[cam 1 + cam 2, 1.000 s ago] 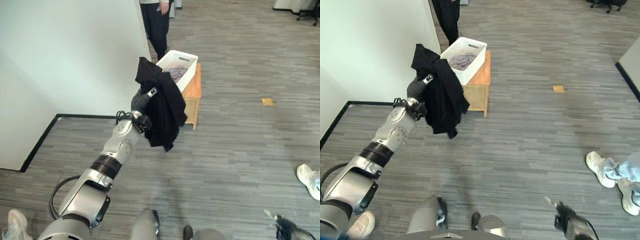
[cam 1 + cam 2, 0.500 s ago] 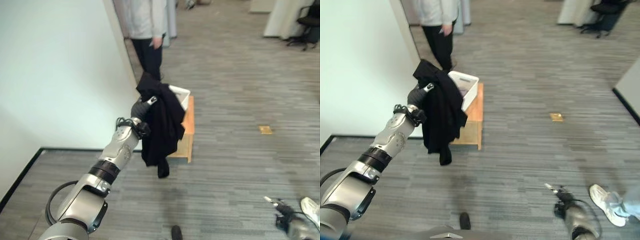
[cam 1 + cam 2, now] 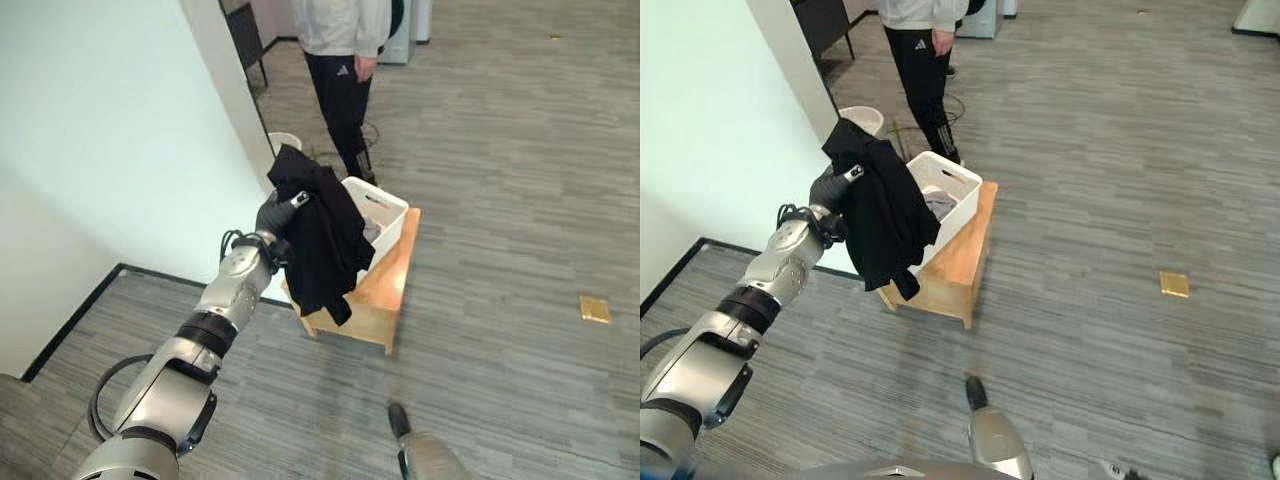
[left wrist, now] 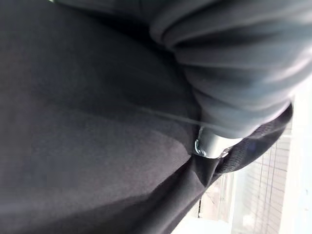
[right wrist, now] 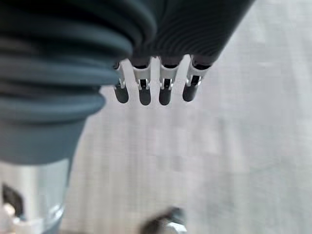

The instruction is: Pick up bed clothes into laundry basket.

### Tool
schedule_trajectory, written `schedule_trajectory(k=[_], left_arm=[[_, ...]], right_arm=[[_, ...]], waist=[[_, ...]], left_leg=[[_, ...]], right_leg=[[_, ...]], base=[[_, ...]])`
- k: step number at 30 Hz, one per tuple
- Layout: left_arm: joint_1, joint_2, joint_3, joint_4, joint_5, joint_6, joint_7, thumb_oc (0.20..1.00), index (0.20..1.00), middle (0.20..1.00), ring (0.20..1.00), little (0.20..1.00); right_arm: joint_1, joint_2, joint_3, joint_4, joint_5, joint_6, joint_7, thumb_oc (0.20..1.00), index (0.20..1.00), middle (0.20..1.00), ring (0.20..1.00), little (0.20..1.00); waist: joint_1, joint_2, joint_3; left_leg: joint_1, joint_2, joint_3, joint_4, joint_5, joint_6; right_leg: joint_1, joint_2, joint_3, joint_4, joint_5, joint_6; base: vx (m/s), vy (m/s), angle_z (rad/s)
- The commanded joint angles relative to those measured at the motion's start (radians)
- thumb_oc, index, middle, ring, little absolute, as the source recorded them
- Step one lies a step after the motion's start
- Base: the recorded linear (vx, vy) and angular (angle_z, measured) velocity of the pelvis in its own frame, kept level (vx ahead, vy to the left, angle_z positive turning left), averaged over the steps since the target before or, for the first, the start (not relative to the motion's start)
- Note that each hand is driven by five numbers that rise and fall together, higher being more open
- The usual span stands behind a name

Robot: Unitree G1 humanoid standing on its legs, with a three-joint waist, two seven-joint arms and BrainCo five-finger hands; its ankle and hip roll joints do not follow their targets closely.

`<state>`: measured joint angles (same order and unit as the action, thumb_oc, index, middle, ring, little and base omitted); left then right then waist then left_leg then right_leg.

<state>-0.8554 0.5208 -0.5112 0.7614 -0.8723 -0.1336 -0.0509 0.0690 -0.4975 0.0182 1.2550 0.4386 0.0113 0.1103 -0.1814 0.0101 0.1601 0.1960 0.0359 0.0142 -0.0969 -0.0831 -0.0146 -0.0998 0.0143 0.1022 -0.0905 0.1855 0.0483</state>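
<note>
My left hand (image 3: 275, 214) is raised at arm's length and shut on a black garment (image 3: 325, 240), which hangs in folds from it. In the left wrist view the black cloth (image 4: 97, 122) wraps round a silver finger (image 4: 207, 144). Just beyond the garment stands a white laundry basket (image 3: 393, 230) with grey clothes (image 3: 938, 205) inside, on a low wooden table (image 3: 385, 290). The garment hangs before the basket's near left corner. My right hand (image 5: 153, 92) hangs over the floor, its fingers relaxed and holding nothing.
A person (image 3: 340, 60) in dark trousers stands right behind the basket. A pale wall (image 3: 120, 130) runs along the left, with a small round white bin (image 3: 862, 118) at its far corner. A yellow scrap (image 3: 1174, 284) lies on the grey floor to the right.
The whole view has shifted as the camera moved: basket, table and person now sit nearer and more central. My left hand keeps the black garment held up, now close to the basket.
</note>
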Motion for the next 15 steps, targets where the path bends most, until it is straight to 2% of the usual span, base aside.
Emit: schedule_trajectory(k=[1, 2, 3, 4, 9, 15], left_arm=[[-0.156, 0.047, 0.064, 0.102, 0.041, -0.038, 0.0, 0.2, 0.2, 0.2, 0.2, 0.2], [-0.219, 0.045, 0.057, 0.222, 0.056, -0.015, 0.0, 0.2, 0.2, 0.2, 0.2, 0.2], [-0.223, 0.045, 0.056, 0.225, 0.055, -0.016, -0.002, 0.2, 0.2, 0.2, 0.2, 0.2], [-0.273, 0.058, 0.062, 0.311, 0.065, -0.007, -0.002, 0.2, 0.2, 0.2, 0.2, 0.2], [-0.338, 0.063, 0.07, 0.375, 0.068, 0.003, 0.002, 0.2, 0.2, 0.2, 0.2, 0.2], [-0.409, 0.032, 0.051, 0.398, 0.081, 0.001, 0.024, 0.2, 0.2, 0.2, 0.2, 0.2]], right_arm=[[0.067, -0.019, 0.052, 0.009, -0.015, -0.005, -0.011, 1.0, 1.0, 1.0, 1.0, 1.0], [0.026, -0.017, 0.078, 0.025, -0.025, 0.0, -0.014, 1.0, 1.0, 1.0, 1.0, 1.0], [0.024, -0.016, 0.077, 0.026, -0.025, 0.0, -0.014, 1.0, 1.0, 1.0, 1.0, 1.0], [0.002, -0.019, 0.088, 0.043, -0.036, 0.0, -0.02, 1.0, 1.0, 1.0, 1.0, 1.0], [-0.02, -0.015, 0.114, 0.077, -0.062, 0.007, -0.023, 1.0, 1.0, 1.0, 1.0, 1.0], [-0.051, -0.022, 0.128, 0.119, -0.083, 0.012, -0.036, 1.0, 1.0, 1.0, 1.0, 1.0]], waist=[[-0.034, 0.014, -0.058], [-0.038, 0.015, -0.061], [-0.038, 0.015, -0.06], [-0.049, 0.014, -0.062], [-0.058, 0.016, -0.068], [-0.061, 0.016, -0.059]], left_leg=[[-0.095, -0.043, 0.038, 0.011, 0.096, -0.012], [-0.099, -0.04, 0.035, 0.01, 0.093, -0.014], [-0.099, -0.039, 0.035, 0.01, 0.092, -0.014], [-0.105, -0.034, 0.041, 0.01, 0.086, -0.017], [-0.127, -0.027, 0.061, 0.01, 0.076, -0.021], [-0.158, -0.023, 0.071, 0.01, 0.072, -0.023]], right_leg=[[0.105, -0.073, 0.044, 0.01, -0.122, 0.106], [0.103, -0.065, 0.044, 0.007, -0.123, 0.103], [0.102, -0.065, 0.044, 0.007, -0.124, 0.103], [0.094, -0.06, 0.05, 0.003, -0.124, 0.103], [0.06, -0.048, 0.063, 0.003, -0.121, 0.102], [0.022, -0.043, 0.073, 0.003, -0.116, 0.103]], base=[[0.17, -0.007, -0.09], [0.08, -0.004, -0.13], [0.15, 0.004, -0.08], [0.09, 0.014, -0.11], [0.07, 0.029, -0.28], [0.03, 0.016, -0.14]])
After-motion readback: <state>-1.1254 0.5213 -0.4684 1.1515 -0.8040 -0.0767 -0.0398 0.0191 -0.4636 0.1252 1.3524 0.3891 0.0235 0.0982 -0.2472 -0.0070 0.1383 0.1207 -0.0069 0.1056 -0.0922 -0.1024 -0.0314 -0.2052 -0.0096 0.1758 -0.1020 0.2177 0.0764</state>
